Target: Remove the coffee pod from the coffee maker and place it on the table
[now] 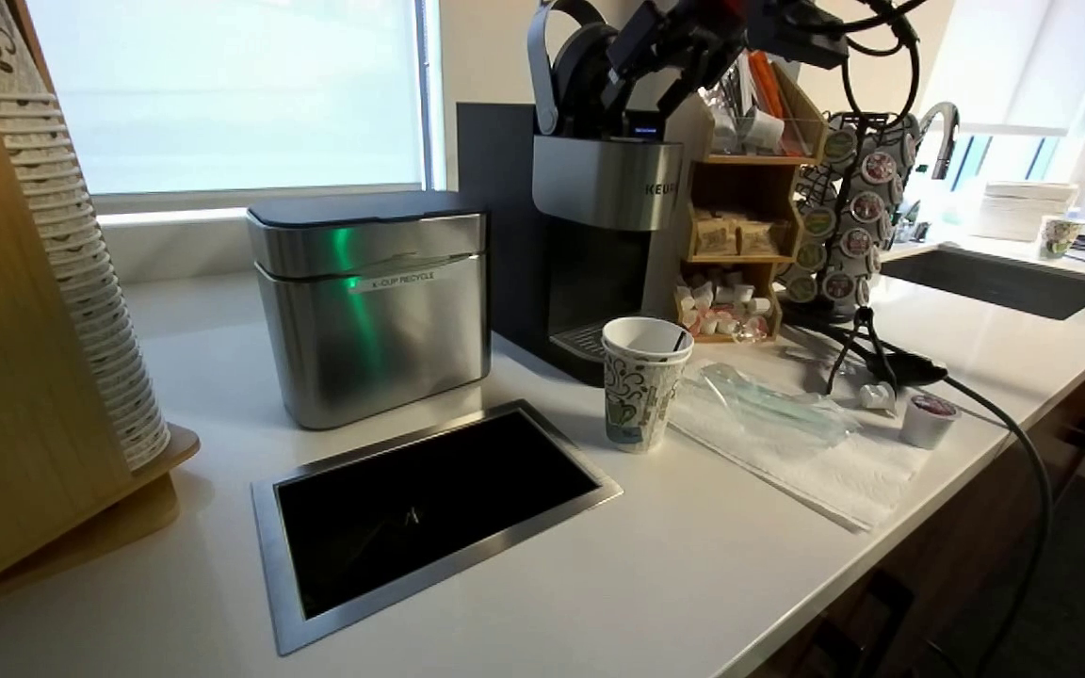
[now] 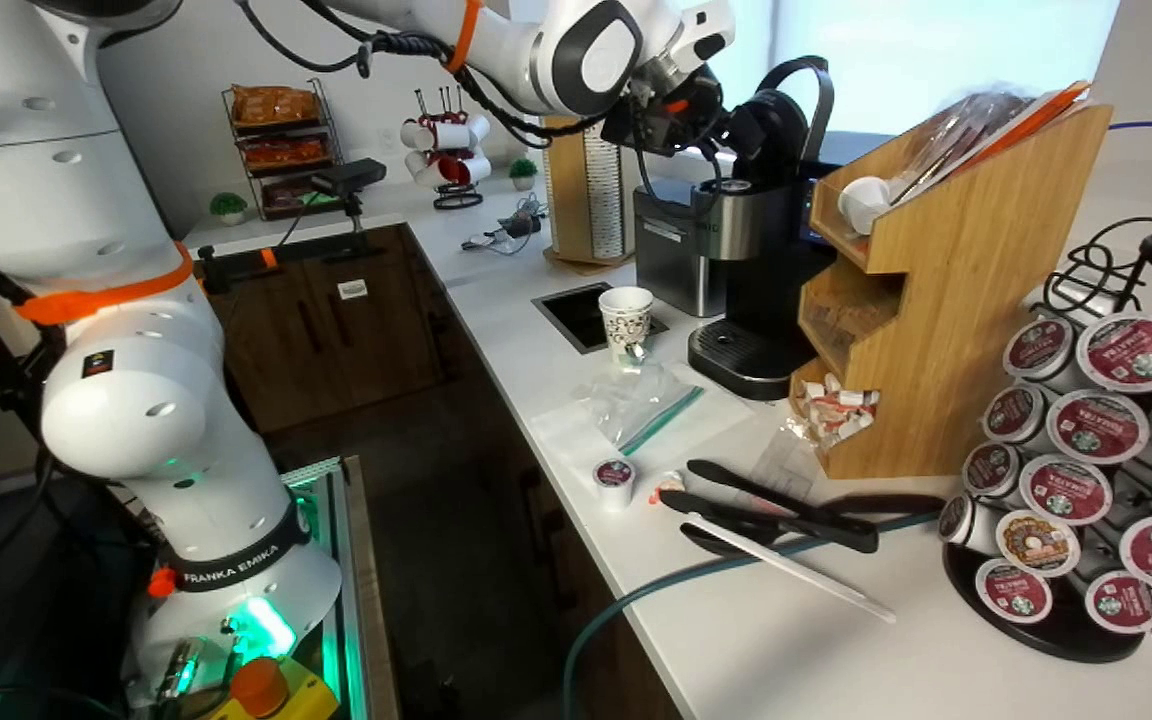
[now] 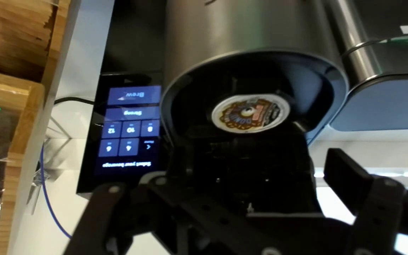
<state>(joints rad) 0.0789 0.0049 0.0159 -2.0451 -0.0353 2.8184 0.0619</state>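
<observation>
Pod (image 3: pixel 250 113) in the opened maker (image 1: pixel 604 184); the reach seems in hand, no grasp yet.
The gripper (image 1: pixel 641 97) hangs near the raised lid (image 1: pixel 580 66), jaws spread, nothing between them; the maker stands towards the counter's (image 1: pixel 674 565) back edge; next, the jaws likely must line up astride the pod, pinch its lip and lift it clear, bound for the front edge.

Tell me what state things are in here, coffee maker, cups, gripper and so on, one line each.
Coffee maker: open, top handle raised.
Coffee pod: seated in the coffee maker, face up.
Touchscreen: lit.
Gripper: open, holding nothing.
Recycling box: lid shut.
Two paper cups: nested, upright.
Loose pod: upright.
Plastic bag: lying crumpled; sealed or not, cannot tell.
Robot base light: glowing green.
</observation>
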